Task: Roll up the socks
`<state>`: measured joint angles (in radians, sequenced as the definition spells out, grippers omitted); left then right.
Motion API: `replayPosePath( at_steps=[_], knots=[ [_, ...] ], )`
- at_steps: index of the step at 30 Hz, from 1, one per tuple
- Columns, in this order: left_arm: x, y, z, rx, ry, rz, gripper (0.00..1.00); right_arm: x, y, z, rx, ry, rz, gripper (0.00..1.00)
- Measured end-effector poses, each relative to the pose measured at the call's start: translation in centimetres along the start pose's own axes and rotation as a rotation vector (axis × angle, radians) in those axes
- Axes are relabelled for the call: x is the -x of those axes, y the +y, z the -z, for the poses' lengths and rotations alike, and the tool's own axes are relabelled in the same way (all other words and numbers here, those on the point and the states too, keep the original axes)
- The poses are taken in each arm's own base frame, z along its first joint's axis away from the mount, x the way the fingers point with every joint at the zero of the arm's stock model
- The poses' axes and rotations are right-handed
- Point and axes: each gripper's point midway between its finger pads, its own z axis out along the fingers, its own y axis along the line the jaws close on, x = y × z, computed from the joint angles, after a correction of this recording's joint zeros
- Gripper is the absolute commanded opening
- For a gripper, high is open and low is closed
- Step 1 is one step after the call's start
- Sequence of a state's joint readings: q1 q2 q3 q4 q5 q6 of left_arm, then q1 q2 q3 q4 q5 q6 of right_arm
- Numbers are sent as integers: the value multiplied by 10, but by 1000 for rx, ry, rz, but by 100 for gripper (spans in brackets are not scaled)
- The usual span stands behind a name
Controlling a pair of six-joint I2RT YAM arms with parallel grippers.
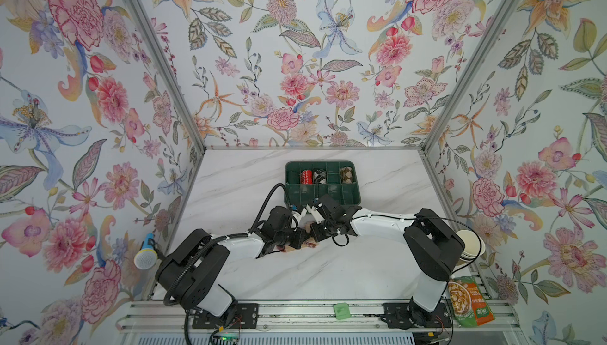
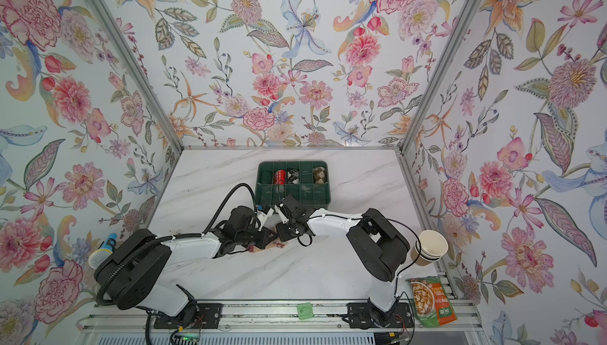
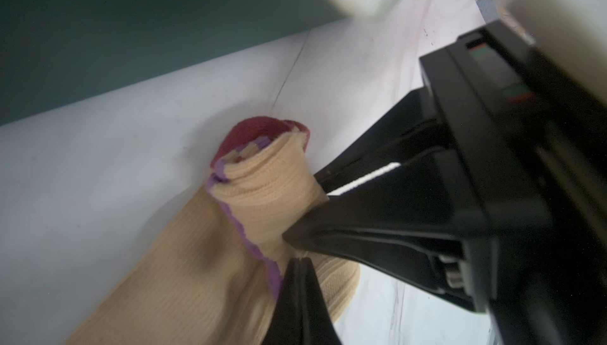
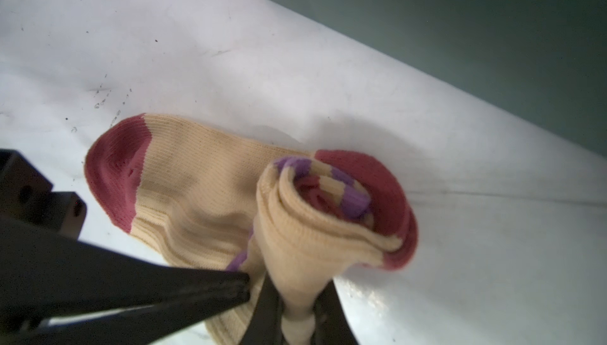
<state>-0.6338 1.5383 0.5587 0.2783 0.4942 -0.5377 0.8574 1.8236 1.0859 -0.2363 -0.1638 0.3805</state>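
A beige sock with red toe, red heel and purple trim lies on the white marble table, one end rolled up. My right gripper is shut on the rolled sock, which bulges out between its fingers. My left gripper is shut, its tips pinching the sock fabric at the purple edge beside the ribbed cuff. In both top views the grippers meet at mid-table and hide most of the sock.
A green divided box stands just behind the grippers, holding three rolled socks. A microphone sits at the left wall. Paper cups and a snack bag are at the right.
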Motion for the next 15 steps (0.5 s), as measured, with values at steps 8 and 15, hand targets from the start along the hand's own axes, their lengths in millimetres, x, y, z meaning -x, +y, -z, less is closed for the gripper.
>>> replayPosePath(
  at_steps=[8, 15],
  knots=[
    [-5, 6, -9, 12, 22, 3, 0, 0, 0, 0, 1, 0, 1, 16],
    [-6, 7, -12, 13, 30, -7, 0, 0, -2, 0, -2, 0, -2, 30]
  ],
)
